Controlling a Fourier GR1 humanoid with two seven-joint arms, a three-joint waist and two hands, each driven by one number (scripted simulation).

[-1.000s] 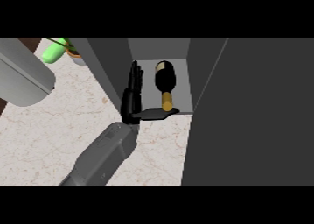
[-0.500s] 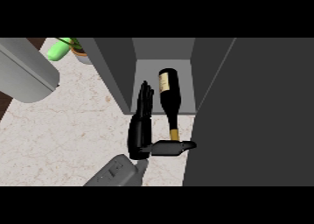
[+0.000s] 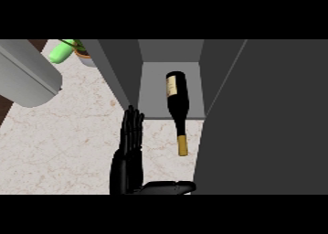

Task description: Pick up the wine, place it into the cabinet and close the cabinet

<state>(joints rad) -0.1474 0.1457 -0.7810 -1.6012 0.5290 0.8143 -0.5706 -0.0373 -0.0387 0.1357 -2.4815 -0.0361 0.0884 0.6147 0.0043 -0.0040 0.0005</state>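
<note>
While only the head view is on hand, it shows enough.

Head view, task object: wine bottle (image 3: 174,91) lies in the cabinet (image 3: 153,87), base toward the back, neck pointing at the robot. Gold cap (image 3: 183,147) shows past the shelf's front lip, over the counter (image 3: 65,141). Cannot tell whether it truly overhangs or the angle makes it seem so.

Left hand (image 3: 128,157): just left of the bottle, apart from it. Fingers (image 3: 132,128) straight and together, tips near the cabinet's left wall. Thumb (image 3: 167,186) spread out to the right, below the cap, not touching. Holds nothing.

Change: a second ago the hand was in the opening alongside the bottle, thumb across its neck. Half a second ago the thumb was still at the neck. Now the hand has let go and drawn back toward the robot, and the bottle is left lying.

Meaning: pick and place look done; closing remains. Dark panel (image 3: 274,119) filling the right is probably the open door. A protruding neck could foul it, so a nudge inward may be needed first.

Other: grey rounded bulk (image 3: 21,73) upper left, perhaps the other forearm. No right hand shows. Green plant (image 3: 60,51) beside it.
</note>
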